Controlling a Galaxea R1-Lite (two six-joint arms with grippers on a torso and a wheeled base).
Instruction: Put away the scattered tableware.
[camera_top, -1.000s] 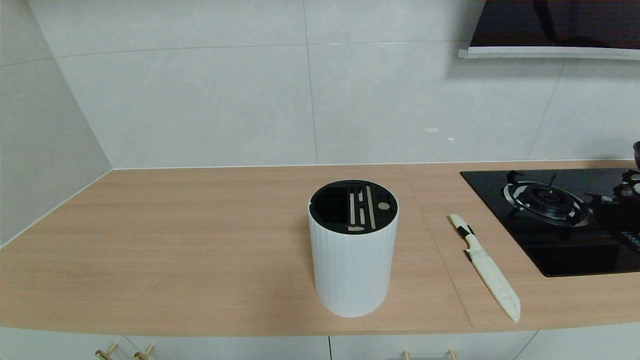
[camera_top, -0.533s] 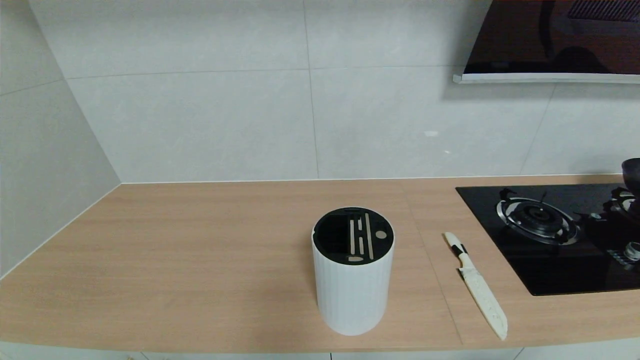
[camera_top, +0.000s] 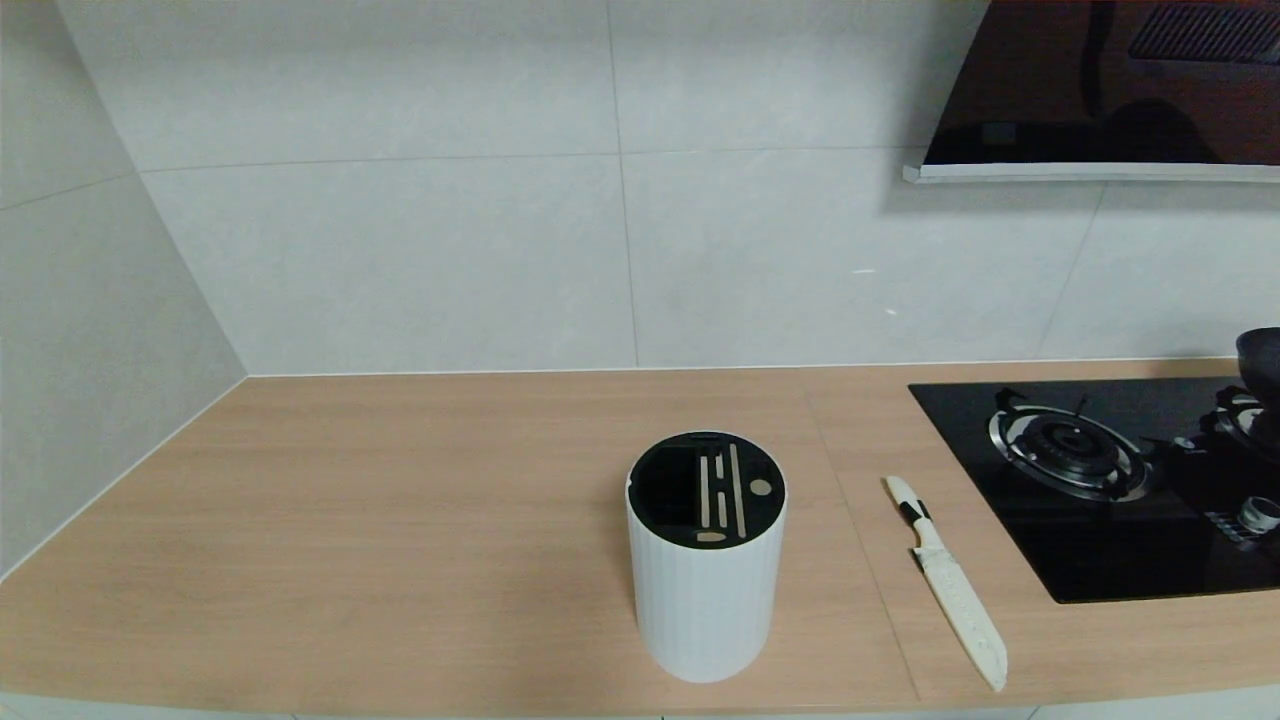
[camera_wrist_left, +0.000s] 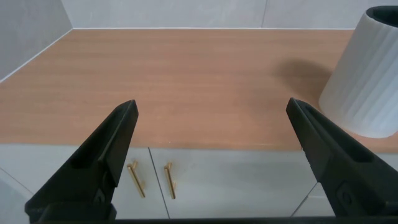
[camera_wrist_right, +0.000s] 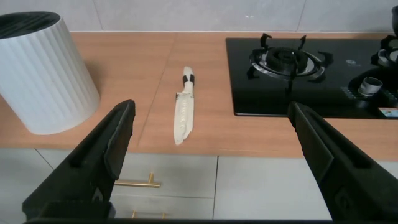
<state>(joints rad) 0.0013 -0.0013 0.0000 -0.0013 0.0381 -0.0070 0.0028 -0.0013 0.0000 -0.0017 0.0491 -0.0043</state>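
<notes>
1 knife (camera_top: 945, 585), 1 wht holder (camera_top: 705, 595)

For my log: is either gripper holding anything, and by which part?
Nothing is held. Left gripper and right gripper are open; the knife lies on the counter.

Kitchen: gas hob (camera_top: 1095, 480), tiled wall (camera_top: 500, 200), countertop (camera_top: 400, 520)

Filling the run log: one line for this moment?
knife flat on counter, right of holder | left gripper open | right gripper open
</notes>
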